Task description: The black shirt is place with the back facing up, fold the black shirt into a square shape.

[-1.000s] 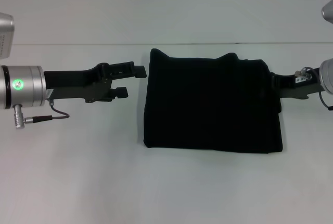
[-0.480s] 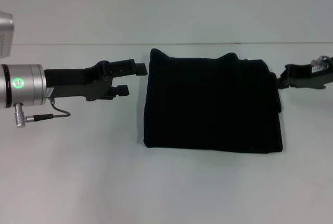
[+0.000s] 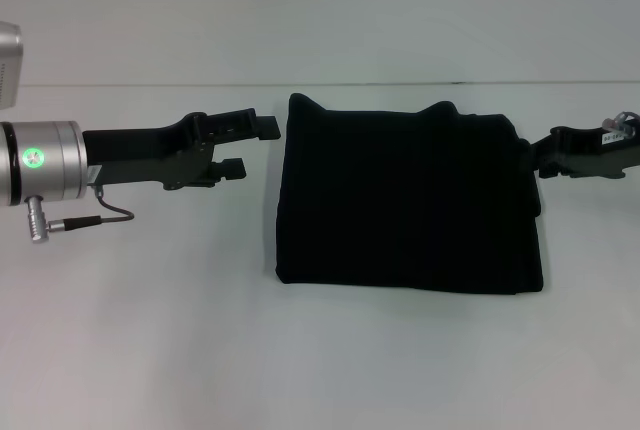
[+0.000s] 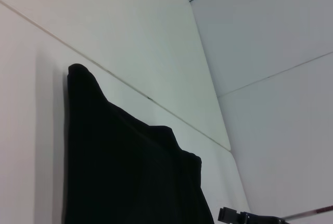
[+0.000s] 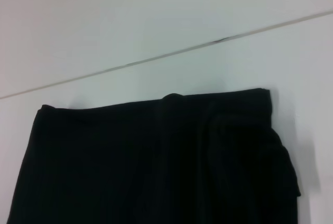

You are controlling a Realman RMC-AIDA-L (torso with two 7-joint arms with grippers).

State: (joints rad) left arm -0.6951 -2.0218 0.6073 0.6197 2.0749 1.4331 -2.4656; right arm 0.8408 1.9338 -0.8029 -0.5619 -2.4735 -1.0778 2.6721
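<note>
Black shirt folded square, no lettering showing; left gripper fingers spread.

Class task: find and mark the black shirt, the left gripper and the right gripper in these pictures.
black shirt (image 3: pixel 405 200): head view, middle of the folded cloth.
left gripper (image 3: pixel 255 147): head view, between its open fingertips.
right gripper (image 3: pixel 540 157): head view, tip by the shirt's edge.
</note>
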